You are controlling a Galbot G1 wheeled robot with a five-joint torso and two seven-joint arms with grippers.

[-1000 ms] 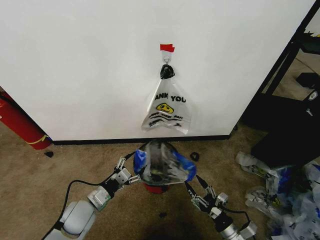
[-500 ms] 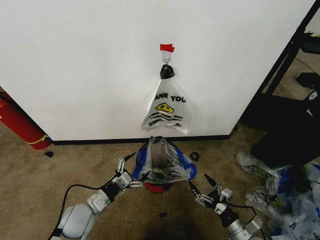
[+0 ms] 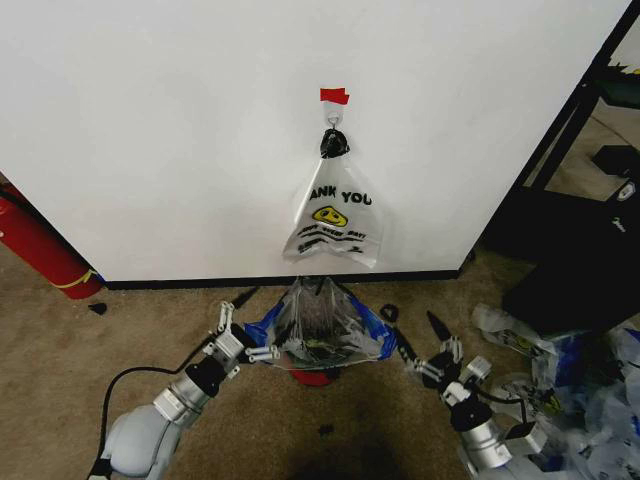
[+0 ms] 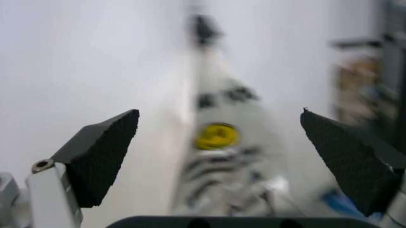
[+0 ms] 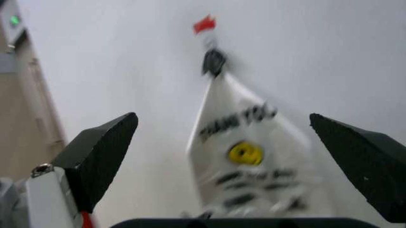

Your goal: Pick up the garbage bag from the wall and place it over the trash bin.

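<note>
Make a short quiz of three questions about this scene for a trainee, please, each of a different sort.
1. True or false: the garbage bag is draped over the bin.
2. Multiple choice: what hangs from the hook on the wall? A) a white "THANK YOU" bag B) a red towel C) a black mesh basket
3. Fill in: the left tool and the right tool stand one on each side of the bin, both ____.

Key
1. True; its red base shows under the plastic.
2. A; the smiley bag.
3. Open; both wrist views show the fingers spread with nothing between them.
</note>
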